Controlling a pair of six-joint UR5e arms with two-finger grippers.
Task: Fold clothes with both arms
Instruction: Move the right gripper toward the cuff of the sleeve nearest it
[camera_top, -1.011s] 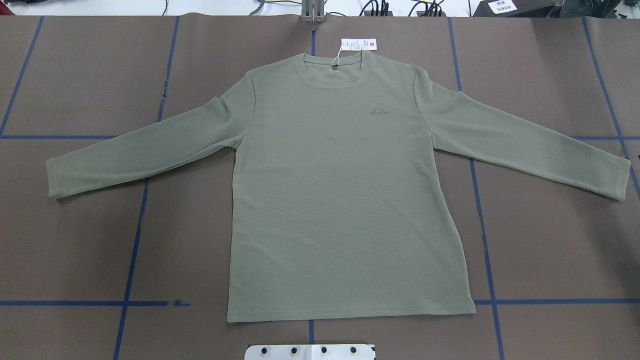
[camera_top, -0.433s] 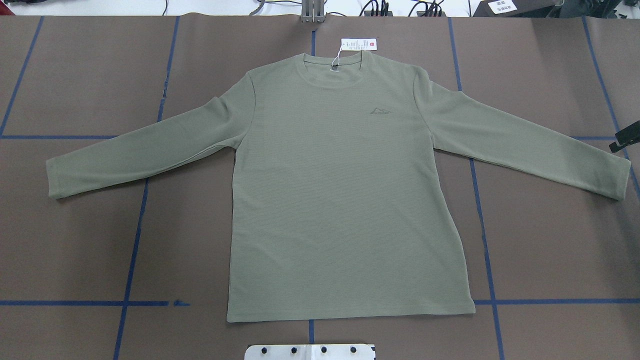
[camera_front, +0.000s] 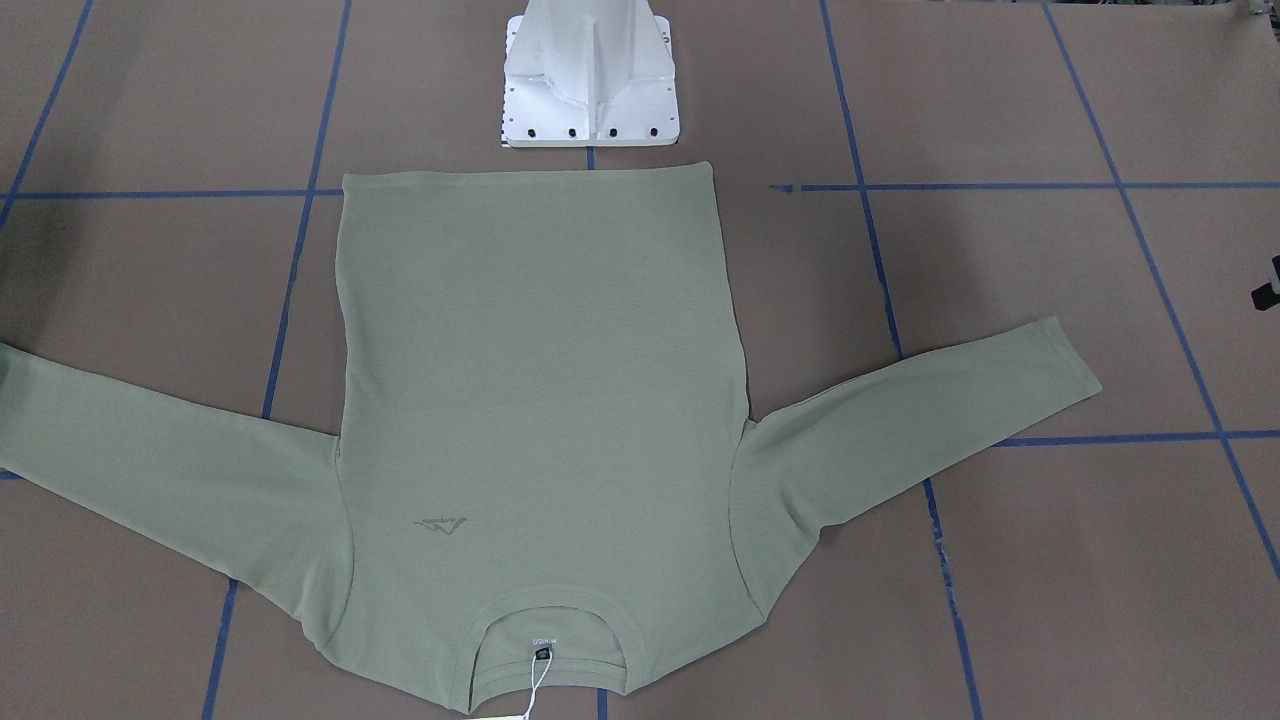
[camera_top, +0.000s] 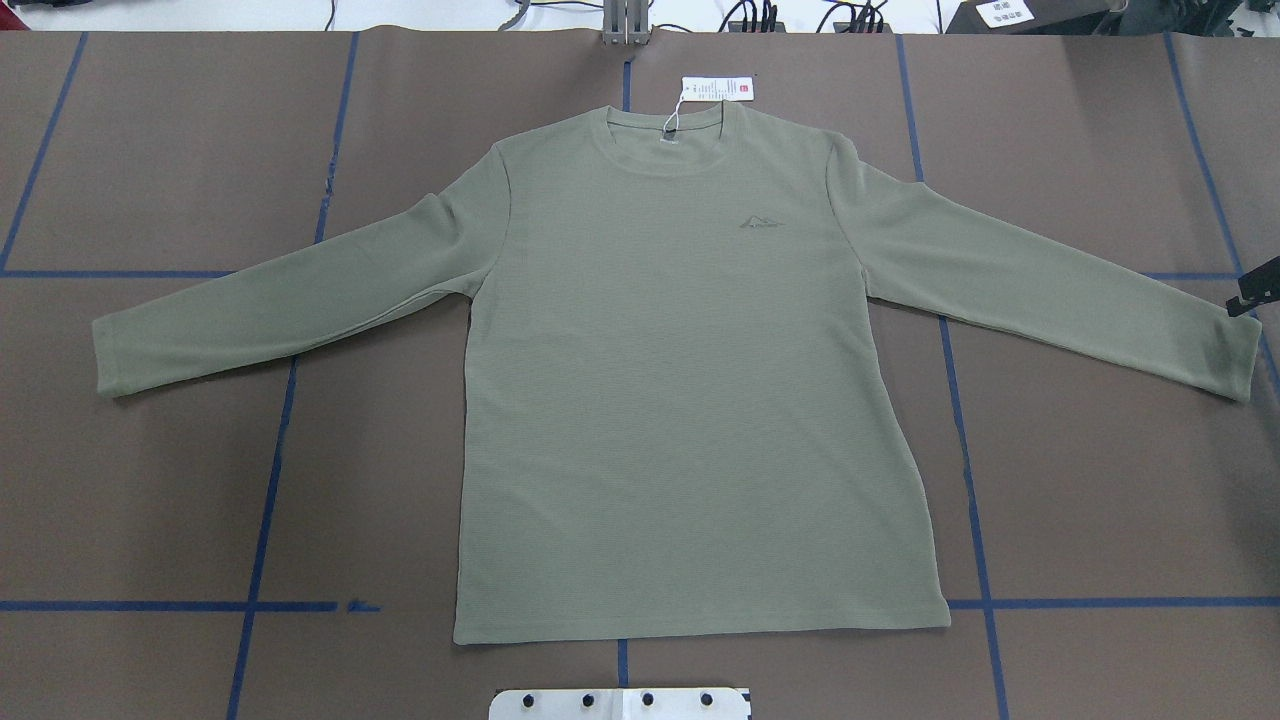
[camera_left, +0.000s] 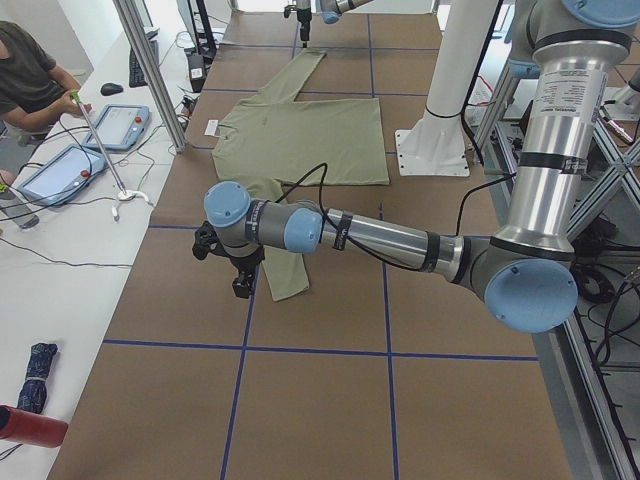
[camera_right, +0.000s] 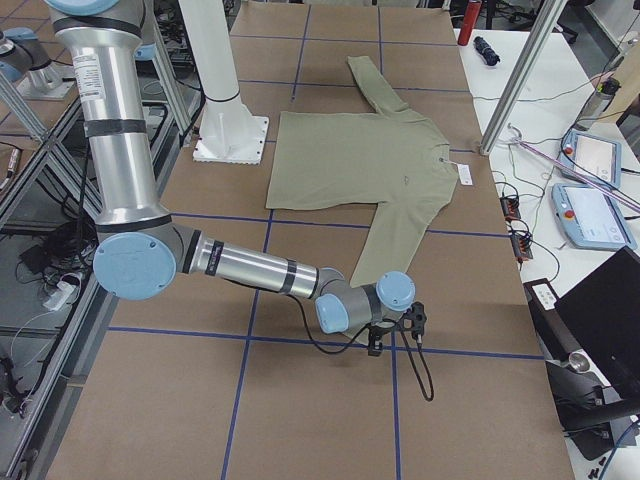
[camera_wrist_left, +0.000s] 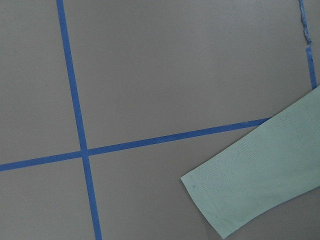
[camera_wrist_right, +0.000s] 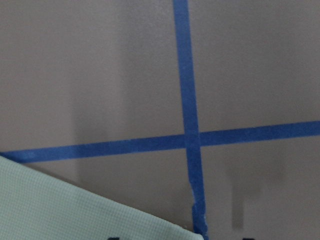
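Brown taped table (camera_top: 150, 480): shirt (camera_top: 680, 400) flat, sleeves spread; left gripper (camera_left: 241, 283), right gripper (camera_right: 392, 340) near cuffs, jaw state unclear for both.

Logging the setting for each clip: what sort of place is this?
Most likely a robotics lab workcell: a paper-covered table marked with a blue tape grid, teach pendants on the side bench, and a person seated at that bench.

Bare mat (camera_top: 150, 480) flanks shirt (camera_top: 680, 400) — pedestal (camera_front: 590, 80) just beside.
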